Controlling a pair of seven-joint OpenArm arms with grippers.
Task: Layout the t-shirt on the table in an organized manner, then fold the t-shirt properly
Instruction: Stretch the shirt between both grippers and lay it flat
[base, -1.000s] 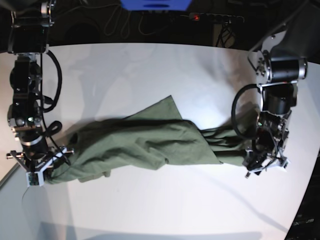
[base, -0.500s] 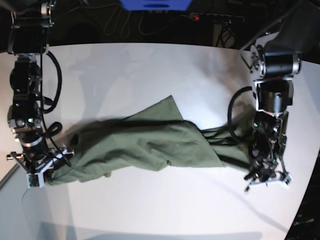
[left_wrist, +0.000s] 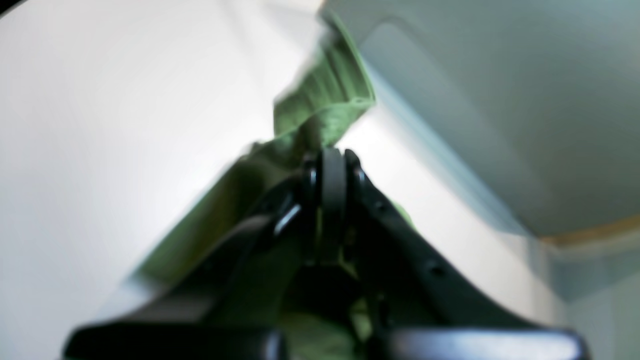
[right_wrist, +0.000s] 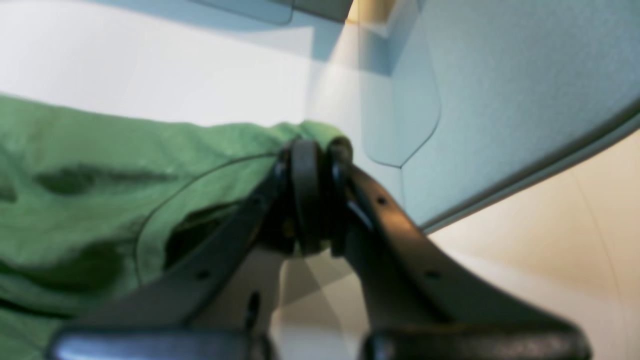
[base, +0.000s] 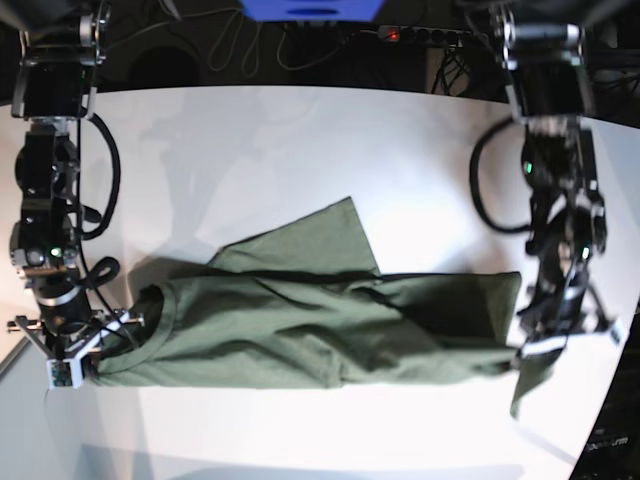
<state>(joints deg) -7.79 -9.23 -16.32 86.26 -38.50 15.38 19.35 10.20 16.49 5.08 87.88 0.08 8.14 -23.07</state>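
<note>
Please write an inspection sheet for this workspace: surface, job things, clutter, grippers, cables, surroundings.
Surface: white table, bare around the garment.
Job things: olive t-shirt stretched between both arms, wrinkled, one flap folded upward.
Clutter: nothing seen.
Grippers: left gripper shut on the t-shirt edge; right gripper shut on the t-shirt by the collar.
Cables: black cables looped along both arms.
Surroundings: power strip and blue object behind the table.

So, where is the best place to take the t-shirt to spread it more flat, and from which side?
Both grippers already pinch opposite ends of the t-shirt. The folded-over flap sticking up toward the table's far edge looks the best next hold: grip its free corner from above, on the far side, and pull outward, because that layer lies doubled over the body.
</note>
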